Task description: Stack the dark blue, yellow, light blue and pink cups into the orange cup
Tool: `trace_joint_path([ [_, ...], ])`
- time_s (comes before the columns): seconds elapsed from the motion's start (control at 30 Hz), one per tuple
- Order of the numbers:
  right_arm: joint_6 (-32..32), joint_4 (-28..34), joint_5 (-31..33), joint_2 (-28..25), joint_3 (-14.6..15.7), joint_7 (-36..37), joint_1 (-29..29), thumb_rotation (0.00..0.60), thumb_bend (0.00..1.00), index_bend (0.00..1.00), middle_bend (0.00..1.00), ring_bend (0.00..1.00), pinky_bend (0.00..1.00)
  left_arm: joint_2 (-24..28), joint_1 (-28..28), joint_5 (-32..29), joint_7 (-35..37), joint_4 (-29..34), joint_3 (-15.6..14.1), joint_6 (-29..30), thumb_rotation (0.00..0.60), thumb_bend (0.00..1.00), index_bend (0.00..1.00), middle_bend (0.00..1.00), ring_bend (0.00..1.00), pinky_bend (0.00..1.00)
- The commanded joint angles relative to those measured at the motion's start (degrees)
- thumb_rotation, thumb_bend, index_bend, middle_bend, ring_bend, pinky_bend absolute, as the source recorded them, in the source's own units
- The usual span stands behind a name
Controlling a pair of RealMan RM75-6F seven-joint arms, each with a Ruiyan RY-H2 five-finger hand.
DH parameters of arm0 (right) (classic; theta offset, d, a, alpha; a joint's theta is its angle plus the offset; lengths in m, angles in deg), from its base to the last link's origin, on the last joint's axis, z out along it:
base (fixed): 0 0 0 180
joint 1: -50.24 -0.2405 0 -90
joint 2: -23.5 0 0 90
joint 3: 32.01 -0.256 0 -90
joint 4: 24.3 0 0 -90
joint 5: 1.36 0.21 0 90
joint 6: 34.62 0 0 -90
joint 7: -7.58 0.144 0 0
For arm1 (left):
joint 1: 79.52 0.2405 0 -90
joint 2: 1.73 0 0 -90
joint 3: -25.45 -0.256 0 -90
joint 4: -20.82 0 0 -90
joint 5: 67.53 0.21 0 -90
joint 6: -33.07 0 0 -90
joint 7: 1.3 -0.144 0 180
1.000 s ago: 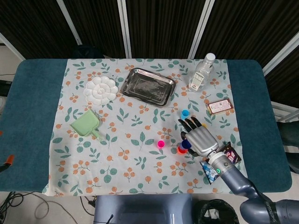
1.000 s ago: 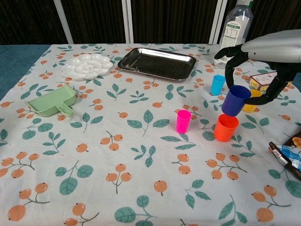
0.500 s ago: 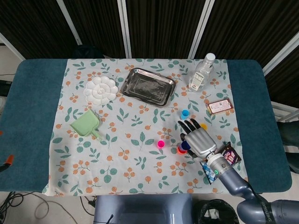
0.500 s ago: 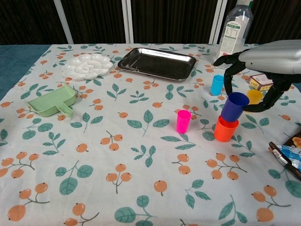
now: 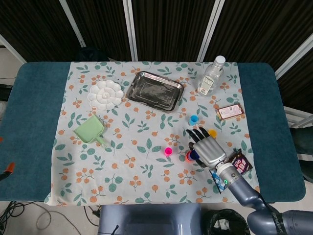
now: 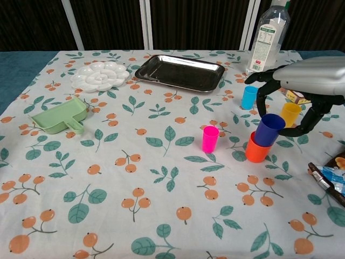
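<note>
We see the dark blue cup (image 6: 268,130) sitting tilted in the mouth of the orange cup (image 6: 256,150), toward the counter's right side and nearer its front edge than its back. The right hand (image 6: 302,86) arches over the pair, its dark fingers (image 6: 262,97) curled down around the dark blue cup; from the chest view we cannot tell for certain whether they are gripping its rim or merely standing close beside it. In the head view both cups show beside the same hand's palm. The yellow cup (image 6: 290,114) stands just behind and to the right of the stack, under the hand. The light blue cup (image 6: 249,97) stands farther back, apart from the others, and the pink cup (image 6: 210,138) stands upright to the left of the orange cup, near but not touching it.

Toward the back edge lie a steel tray (image 6: 180,72) at the centre, a white flower-shaped palette (image 6: 100,75) to its left and a clear bottle (image 6: 268,35) toward the back right corner. A green scoop (image 6: 60,116) rests on the left side. A small red box (image 5: 230,111) lies near the right edge, and snack packets (image 6: 331,176) sit by the front right corner. The left hand's fingertips just appear at the left edge of the head view.
</note>
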Motion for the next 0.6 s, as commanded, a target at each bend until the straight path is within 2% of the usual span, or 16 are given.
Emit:
trace_joint_path([
  [0.03, 0.43, -0.08, 0.10, 0.01, 0.23, -0.02, 0.06, 0.600, 0.41, 0.41, 0.00, 0.05, 0.05, 0.00, 0.04, -0.07, 0.10, -0.03, 0.05, 0.06, 0.600, 0.22, 0.21, 0.12, 0.00, 0.00],
  [0.27, 0.50, -0.27, 0.43, 0.36, 0.54, -0.54, 0.34, 0.600, 0.41, 0.13, 0.00, 0.05, 0.05, -0.06, -0.02, 0.10, -0.04, -0.05, -0.03, 0.02, 0.600, 0.22, 0.21, 0.12, 0.00, 0.00],
  [0.37, 0.58, -0.21, 0.90, 0.31, 0.51, -0.54, 0.44, 0.600, 0.41, 0.10, 0.00, 0.05, 0.05, -0.09, 0.04, -0.01, 0.11, -0.04, 0.05, 0.12, 0.600, 0.22, 0.21, 0.12, 0.00, 0.00],
  [0.6, -0.91, 0.04, 0.45, -0.18, -0.48, 0.34, 1.02, 0.600, 0.41, 0.09, 0.00, 0.05, 0.05, -0.10, -0.03, 0.13, -0.04, -0.03, -0.04, 0.02, 0.600, 0.22, 0.21, 0.12, 0.00, 0.00],
])
